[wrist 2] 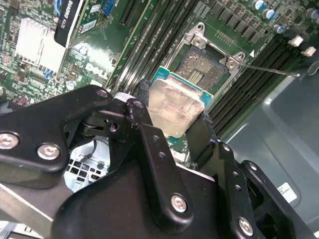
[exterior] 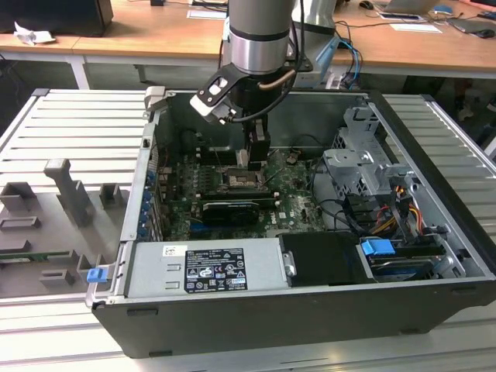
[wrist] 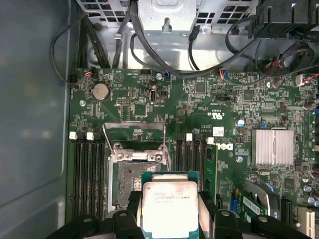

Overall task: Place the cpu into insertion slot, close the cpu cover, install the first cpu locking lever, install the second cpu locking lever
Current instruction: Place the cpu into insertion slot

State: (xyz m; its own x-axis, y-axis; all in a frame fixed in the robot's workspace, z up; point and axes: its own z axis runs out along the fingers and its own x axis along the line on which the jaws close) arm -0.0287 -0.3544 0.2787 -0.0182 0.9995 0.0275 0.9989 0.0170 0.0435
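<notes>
Two black fingers (wrist 2: pixel 149 144) of the claw (wrist 2: pixel 174 105) are clenched on the cpu (wrist 2: pixel 175 112), pinching opposite edges of the small square chip, whose dull metal top and green rim show in both wrist views. The chip hangs just beside the open socket (wrist: pixel 130 181) and overlaps the socket's near edge in the first wrist view. The socket's dark contact field lies uncovered inside its silver frame. A thin wire lever (wrist 2: pixel 271 69) sticks out sideways from one socket corner. In the exterior view the arm reaches down into the open computer case (exterior: pixel 256 325), which lies on a slatted metal table (exterior: pixel 70 124), with the claw over the middle of the green motherboard (exterior: pixel 298 205). A finned heatsink (wrist: pixel 271 147) sits well apart from the socket.
</notes>
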